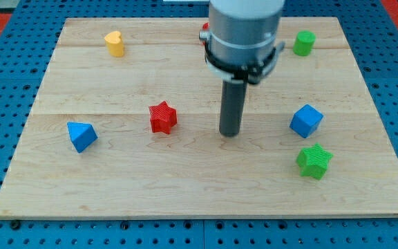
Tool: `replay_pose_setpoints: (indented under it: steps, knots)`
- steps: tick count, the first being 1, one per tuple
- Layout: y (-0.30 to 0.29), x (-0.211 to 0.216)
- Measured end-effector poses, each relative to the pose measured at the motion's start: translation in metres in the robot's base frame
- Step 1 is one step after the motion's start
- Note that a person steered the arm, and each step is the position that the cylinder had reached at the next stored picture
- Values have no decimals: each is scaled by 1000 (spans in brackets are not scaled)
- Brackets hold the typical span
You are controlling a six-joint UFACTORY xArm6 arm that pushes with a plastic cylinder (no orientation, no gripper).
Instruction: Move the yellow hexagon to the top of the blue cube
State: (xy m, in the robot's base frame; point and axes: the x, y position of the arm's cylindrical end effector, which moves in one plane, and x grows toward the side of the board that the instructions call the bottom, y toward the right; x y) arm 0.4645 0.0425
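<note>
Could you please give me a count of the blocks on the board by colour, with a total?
Yellow: 1, the yellow block
Red: 2, the red star and a red block mostly hidden behind the arm
Blue: 2, the blue cube and the blue triangular block
Green: 2, the green star and the green cylinder
Total: 7

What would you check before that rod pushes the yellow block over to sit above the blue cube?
1. Yellow block in sight: ok, near the view's top left.
2. Blue cube in sight: ok, at the view's right.
3. My tip at the yellow block: not ok; it stands between red star and blue cube, touching neither.
4. Green cylinder apart from the cube: ok.
5. Yellow block is a hexagon: not ok; it looks heart-like.
</note>
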Motion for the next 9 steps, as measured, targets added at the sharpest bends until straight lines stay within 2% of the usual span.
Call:
replay_pose_setpoints:
  steps: [2,3,5,6,7,8,9]
  knots:
    - [-21,-102]
    - [27,-108]
    - [48,-132]
    - [104,-116]
    - [125,-108]
    - [132,-117]
    - [185,-150]
